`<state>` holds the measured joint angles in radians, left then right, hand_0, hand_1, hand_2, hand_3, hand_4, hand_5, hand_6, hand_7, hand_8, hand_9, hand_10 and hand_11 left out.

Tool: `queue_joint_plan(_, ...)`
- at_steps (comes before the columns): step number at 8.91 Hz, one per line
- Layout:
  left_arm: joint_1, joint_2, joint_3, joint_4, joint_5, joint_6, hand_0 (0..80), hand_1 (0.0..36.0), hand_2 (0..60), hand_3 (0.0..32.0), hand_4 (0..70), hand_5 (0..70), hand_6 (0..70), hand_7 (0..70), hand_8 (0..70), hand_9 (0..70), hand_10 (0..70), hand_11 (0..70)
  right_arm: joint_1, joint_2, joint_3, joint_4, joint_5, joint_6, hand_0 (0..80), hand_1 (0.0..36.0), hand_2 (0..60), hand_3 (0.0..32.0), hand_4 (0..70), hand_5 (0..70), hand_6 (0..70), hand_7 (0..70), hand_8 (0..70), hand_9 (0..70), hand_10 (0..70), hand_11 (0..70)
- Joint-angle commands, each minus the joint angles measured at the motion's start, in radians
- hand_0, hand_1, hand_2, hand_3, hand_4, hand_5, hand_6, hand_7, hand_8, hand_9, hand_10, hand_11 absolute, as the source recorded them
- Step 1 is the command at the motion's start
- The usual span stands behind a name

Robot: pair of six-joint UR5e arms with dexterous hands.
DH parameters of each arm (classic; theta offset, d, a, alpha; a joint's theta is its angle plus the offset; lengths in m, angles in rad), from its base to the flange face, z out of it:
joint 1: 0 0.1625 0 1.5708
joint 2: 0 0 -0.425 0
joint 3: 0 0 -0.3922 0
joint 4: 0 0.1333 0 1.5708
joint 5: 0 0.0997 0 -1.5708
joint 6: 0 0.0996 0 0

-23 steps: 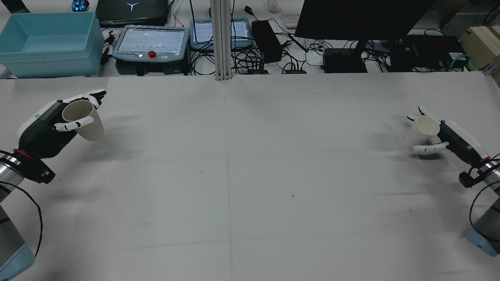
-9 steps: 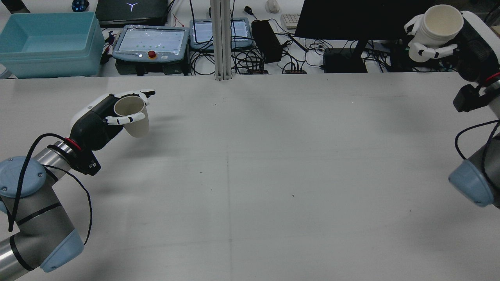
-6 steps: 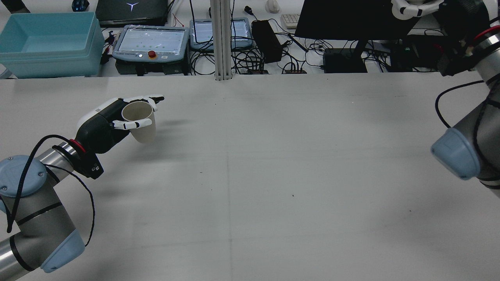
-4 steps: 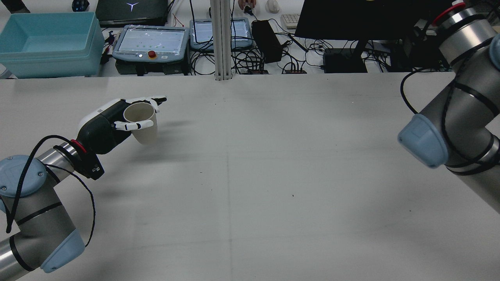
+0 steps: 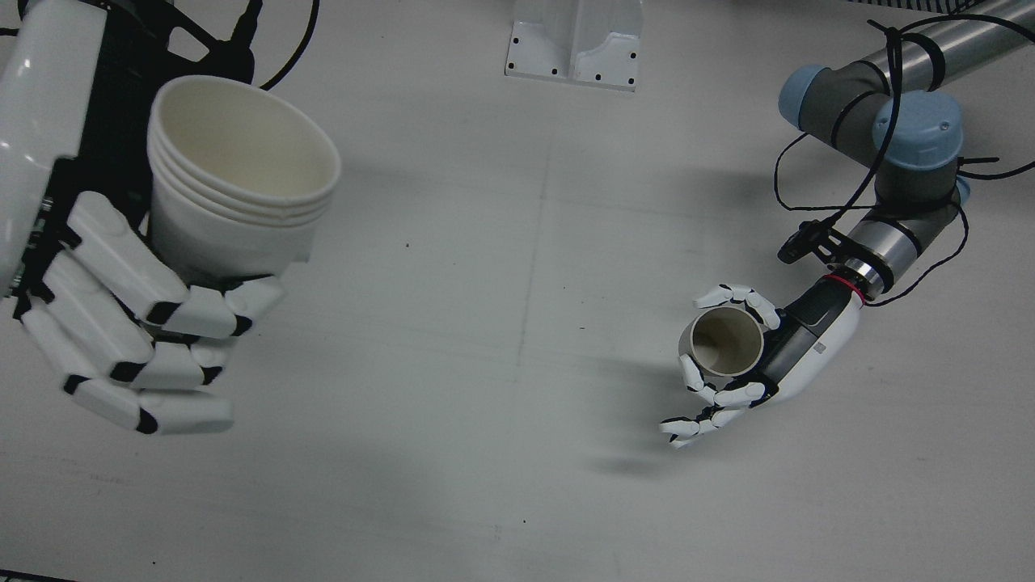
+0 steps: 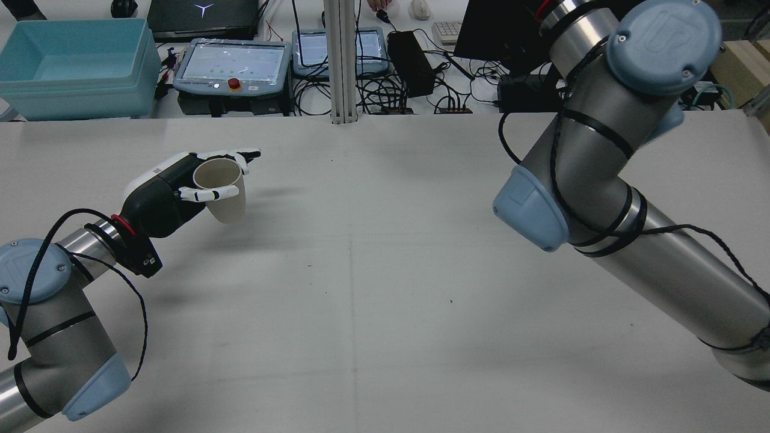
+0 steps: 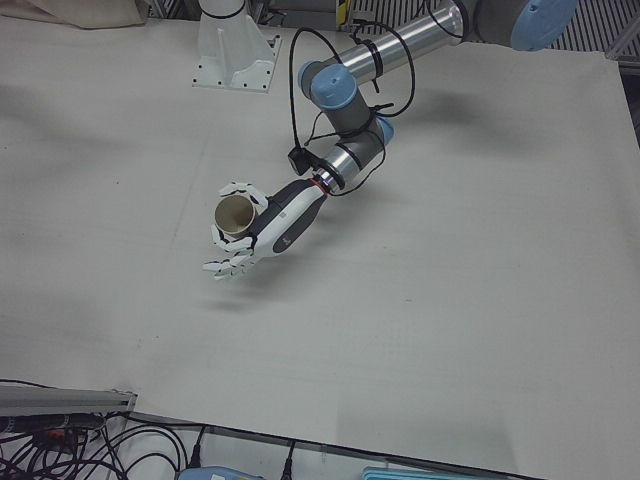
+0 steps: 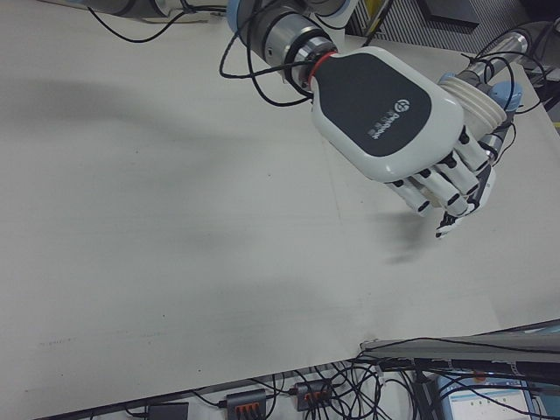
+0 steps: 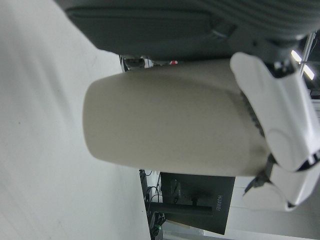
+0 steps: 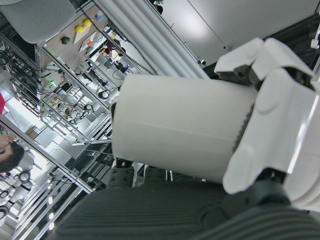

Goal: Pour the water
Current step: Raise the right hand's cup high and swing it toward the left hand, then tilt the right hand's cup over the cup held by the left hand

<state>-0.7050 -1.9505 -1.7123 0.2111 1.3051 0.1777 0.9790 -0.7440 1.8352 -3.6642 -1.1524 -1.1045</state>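
My left hand (image 6: pixel 161 193) is shut on a beige paper cup (image 6: pixel 221 191), held tilted just above the table's left half with its mouth facing up and back. The front view shows the same cup (image 5: pixel 722 343) in that hand (image 5: pixel 788 360), empty as far as I can see. My right hand (image 5: pixel 89 267) is raised high, close under the front camera, and is shut on a stack of nested white paper cups (image 5: pixel 242 186), roughly upright. The right-front view shows that hand's back (image 8: pixel 394 114), with the cups' rims (image 8: pixel 486 103) behind it. In the rear view this hand is out of frame.
The right arm's elbow (image 6: pixel 532 204) hangs over the right half of the table. Behind the table's far edge are a blue bin (image 6: pixel 72 60), two teach pendants (image 6: pixel 231 63), a metal post (image 6: pixel 340 60) and cables. An arm pedestal (image 5: pixel 576 40) stands at the table's robot side.
The right hand lifted the stack of white cups off the table's right side, up and out of the rear view. The left hand carried its beige cup rightward toward the centre.
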Motion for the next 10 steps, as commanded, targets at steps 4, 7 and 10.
queue_joint_plan(4,0.001,-0.152,-0.044,0.071,0.049,0.000,43.8,36.0,60.0,0.0,40.8,70.0,11.6,25.3,6.8,11.5,2.8,5.7,-0.270,0.035,-0.114,0.044,0.178,-0.340,58.5,33.8,60.0,0.0,56.1,70.0,36.0,46.8,21.7,31.1,31.2,46.3)
queue_joint_plan(7,0.054,-0.289,0.032,0.116,0.062,0.063,42.4,36.0,60.0,0.0,41.0,70.0,11.8,25.3,7.4,12.4,3.2,6.1,-0.276,0.034,-0.108,0.046,0.195,-0.341,58.1,33.2,60.0,0.0,52.1,70.0,34.6,44.2,20.6,29.5,30.7,45.8)
queue_joint_plan(10,0.015,-0.254,0.059,0.027,0.095,0.045,40.9,36.0,60.0,0.0,40.7,70.0,11.5,25.2,7.7,12.9,3.5,6.4,-0.214,-0.170,0.130,0.065,0.252,-0.163,54.6,30.2,60.0,0.0,45.8,70.0,35.1,43.8,22.9,32.6,36.6,53.1)
